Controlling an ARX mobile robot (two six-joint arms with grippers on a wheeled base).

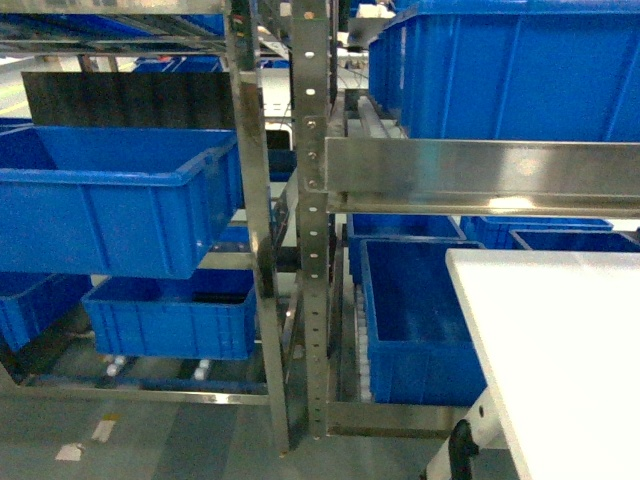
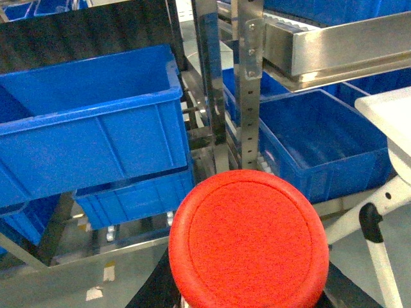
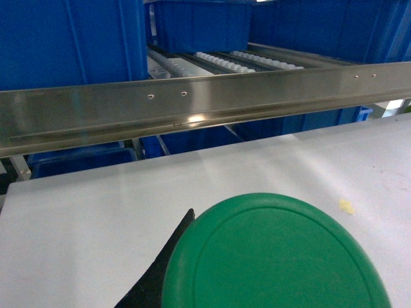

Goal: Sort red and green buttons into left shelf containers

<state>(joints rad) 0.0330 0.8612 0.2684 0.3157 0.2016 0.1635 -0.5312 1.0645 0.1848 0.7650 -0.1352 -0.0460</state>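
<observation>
Red button: (image 2: 249, 242) its round glossy cap fills the bottom of the left wrist view, carried at the left end effector, hanging in the air before the left shelf.
Green button: (image 3: 276, 255) its cap fills the bottom of the right wrist view, carried at the right end effector, above the white bench (image 3: 96, 224).
Left end effector: fingers behind the red cap, clenched on the red button (only dark edges show beside the cap).
Right end effector: likewise behind its cap; a dark wedge shows at the left of the green cap, and it is clenched on the green button.
Left shelf containers: a large blue bin (image 1: 110, 205) sits on the upper level, open top towards the camera; a lower blue bin (image 1: 170, 315) stands beneath it.
In the way: the steel upright posts (image 1: 310, 220) stand between the left shelf and the right one; a steel rail (image 1: 480, 175) runs across the right shelf front, above the bench.
Other things: further blue bins on the right shelf, one (image 1: 415, 325) just left of the bench edge; a yellowish scrap (image 3: 346, 206) lies on the bench, right of the green cap.
Edges: the bench's left edge slants down the head view.
Open room: grey floor (image 1: 150, 440) lies below the left shelf.
</observation>
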